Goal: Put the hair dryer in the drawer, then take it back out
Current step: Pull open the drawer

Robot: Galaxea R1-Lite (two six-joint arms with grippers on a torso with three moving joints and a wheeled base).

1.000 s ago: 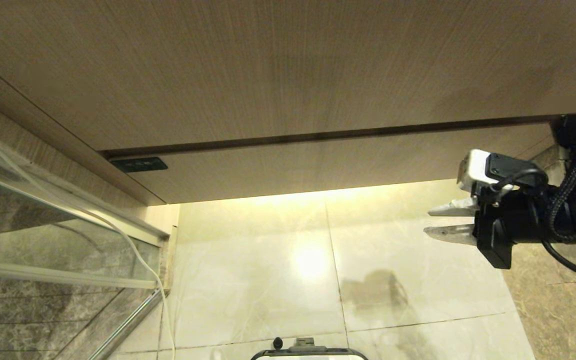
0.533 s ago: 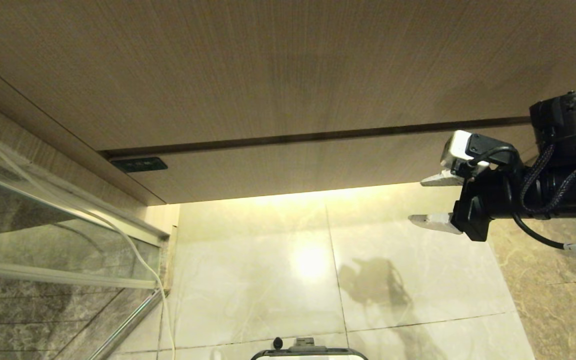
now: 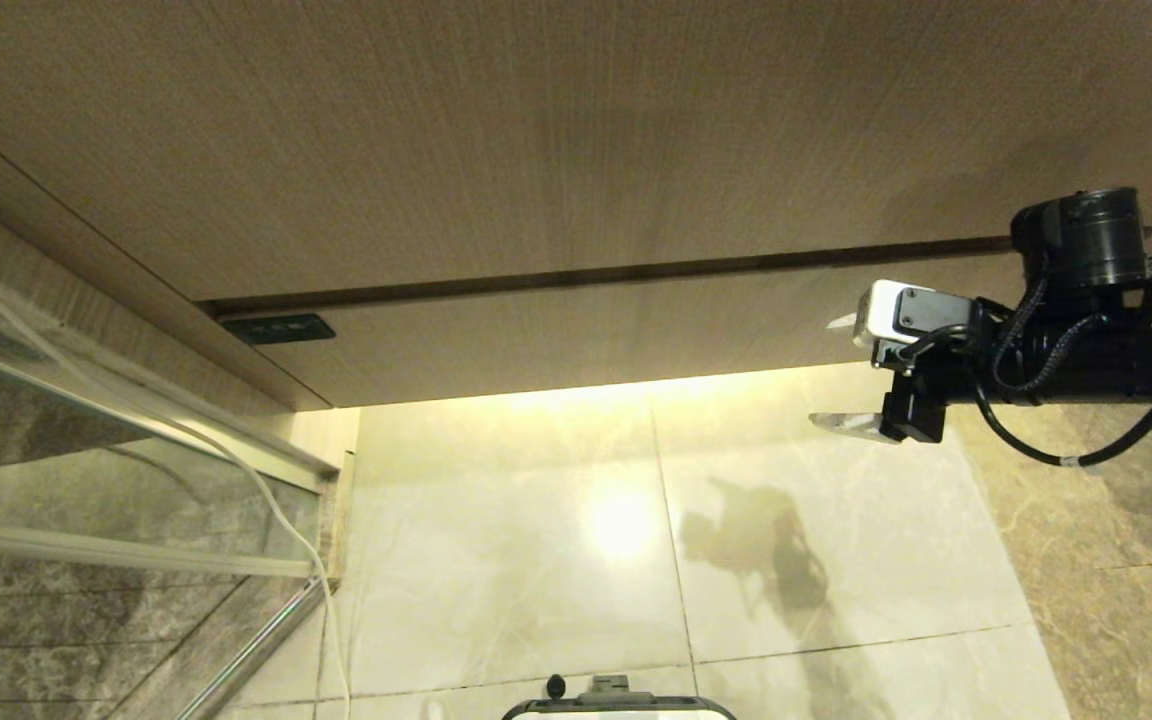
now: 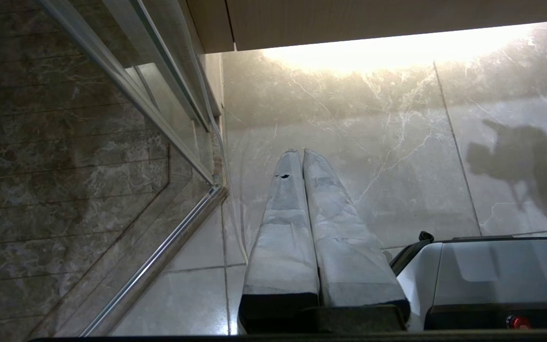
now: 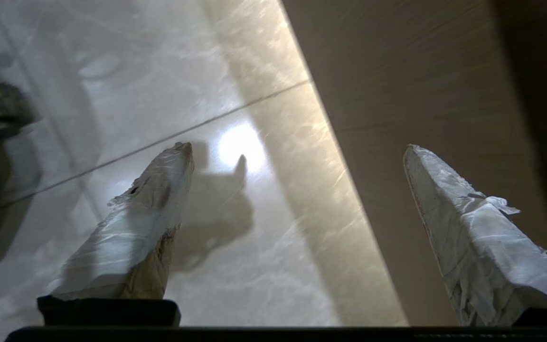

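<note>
Head view: a shut, flat, handleless wood-grain drawer [image 3: 586,335] sits under a taller wood-grain panel [image 3: 536,140], above glossy marble floor tiles [image 3: 536,560]. The right gripper [image 3: 841,375] reaches in beside the drawer's right end, jaws wide apart and empty. The hair dryer is not visible.

Left wrist view: the left gripper [image 4: 297,153] hangs over the floor, jaws together.

Right wrist view: two tape-wrapped fingers [image 5: 150,199] flank the drawer's lower edge. With no handle, that smooth stiff front probably needs pulling from underneath.
</note>
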